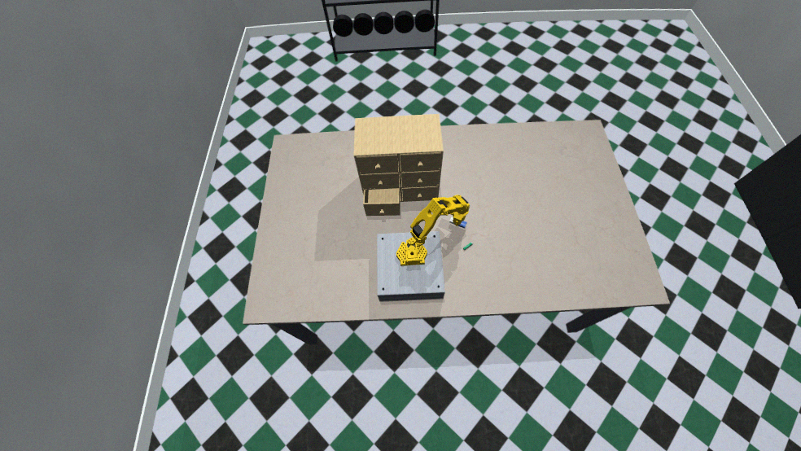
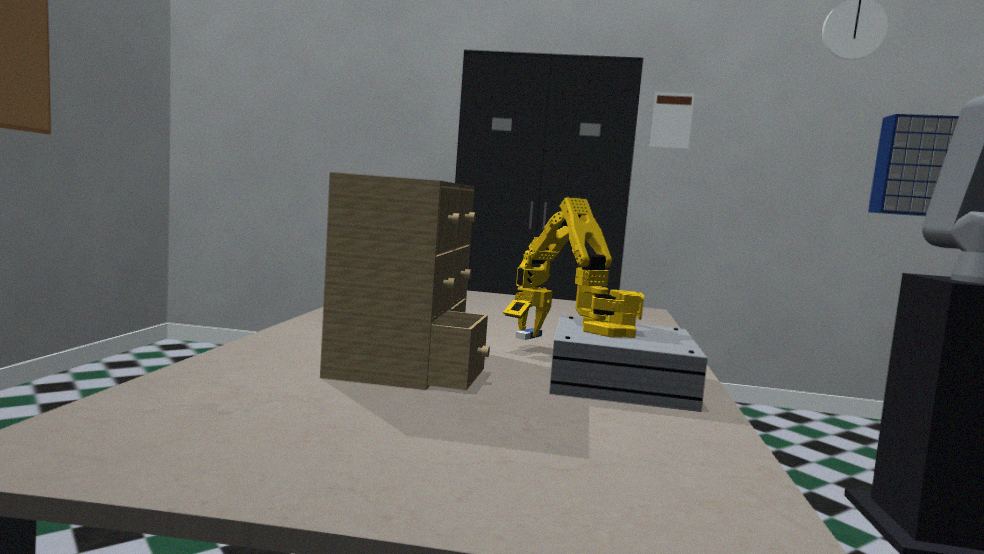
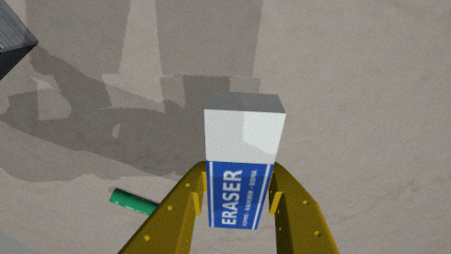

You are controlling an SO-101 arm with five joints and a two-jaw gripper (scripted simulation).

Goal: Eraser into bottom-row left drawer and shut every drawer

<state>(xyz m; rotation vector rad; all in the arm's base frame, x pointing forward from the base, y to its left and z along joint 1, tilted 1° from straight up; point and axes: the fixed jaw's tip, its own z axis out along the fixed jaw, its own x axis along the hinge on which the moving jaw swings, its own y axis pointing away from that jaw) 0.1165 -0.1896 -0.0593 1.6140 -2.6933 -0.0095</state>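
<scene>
- Green object [image 1: 467, 246] [image 3: 133, 202]: its right end in the wrist view is hidden behind a jaw.
- Gray block [image 3: 14, 29], cut off at upper left.
- Wall clock [image 2: 854, 28], cropped along the top edge.

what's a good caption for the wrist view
Gripper shut on the blue-sleeved eraser, with a green stick lower left

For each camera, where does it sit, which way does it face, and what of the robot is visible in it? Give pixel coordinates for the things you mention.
Top: high above the table's front side, facing down at the pale wooden chest [image 1: 397, 134] and whole yellow arm [image 1: 428, 215].
Exterior: beside the table, looking along it past the chest [image 2: 378, 282]; whole arm [image 2: 577, 233].
Wrist: on the arm, facing down at the blue-and-white eraser [image 3: 241, 161]; only tool fingers.
Top and wrist share the green stick [image 1: 467, 246] [image 3: 133, 202].
</scene>
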